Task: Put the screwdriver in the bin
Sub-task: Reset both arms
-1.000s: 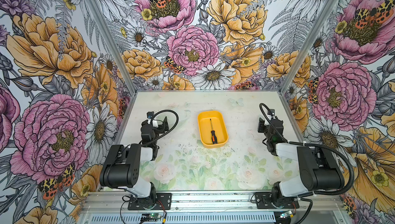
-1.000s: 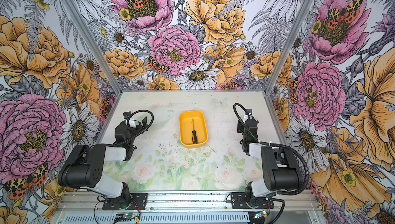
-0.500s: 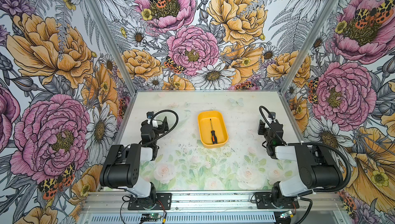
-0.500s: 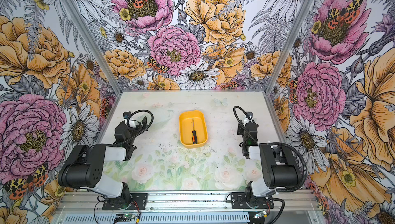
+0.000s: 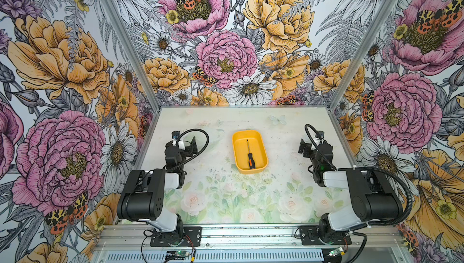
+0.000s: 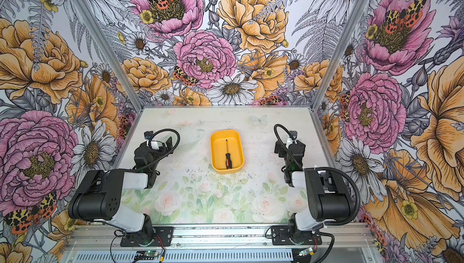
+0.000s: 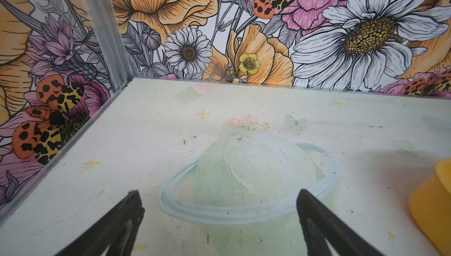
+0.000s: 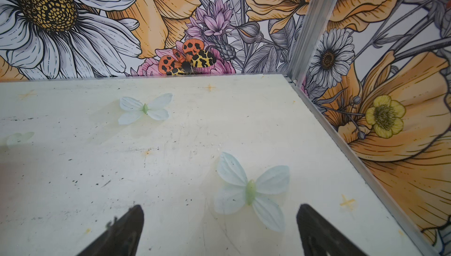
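Two grippers, left [image 7: 219, 218] and right [image 8: 219, 225], rest with fingers spread and empty, well apart from the bin [image 5: 237, 157]; the screwdriver [image 5: 250, 156] apparently lies flat inside. Remaining risk: an arm sweep nudging the bin.

obstacle: bin [image 5: 261, 148] at table [image 5: 226, 199] centre, screwdriver [image 5: 250, 157] inside | free: open table left, right, near, far of bin
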Available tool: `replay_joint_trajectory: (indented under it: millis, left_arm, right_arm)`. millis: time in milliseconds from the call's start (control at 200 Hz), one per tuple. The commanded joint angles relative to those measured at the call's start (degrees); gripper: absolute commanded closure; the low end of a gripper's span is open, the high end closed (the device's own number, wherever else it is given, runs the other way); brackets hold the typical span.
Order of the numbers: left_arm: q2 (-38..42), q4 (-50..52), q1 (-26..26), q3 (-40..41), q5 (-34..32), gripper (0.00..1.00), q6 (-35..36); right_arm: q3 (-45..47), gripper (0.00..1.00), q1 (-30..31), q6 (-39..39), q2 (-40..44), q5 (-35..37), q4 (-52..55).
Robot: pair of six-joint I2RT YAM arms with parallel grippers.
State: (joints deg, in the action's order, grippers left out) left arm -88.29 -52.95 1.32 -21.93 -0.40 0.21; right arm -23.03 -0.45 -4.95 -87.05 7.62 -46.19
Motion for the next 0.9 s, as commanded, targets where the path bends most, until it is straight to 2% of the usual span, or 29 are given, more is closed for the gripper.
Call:
replay_joint_trajectory:
  millis: [0, 896]
  left_arm:
    - [-0.6, -1.0, 0.5, 0.4, 1.0, 0.01, 0.4]
    - [-0.6, -1.0, 0.5, 0.3, -0.7, 0.01, -0.2]
  right_arm:
    - [0.3, 0.01, -0.1, 0.0, -0.6, 0.6, -2.3]
    - [0.1, 0.00, 0.0, 0.1, -0.7, 0.6, -2.2]
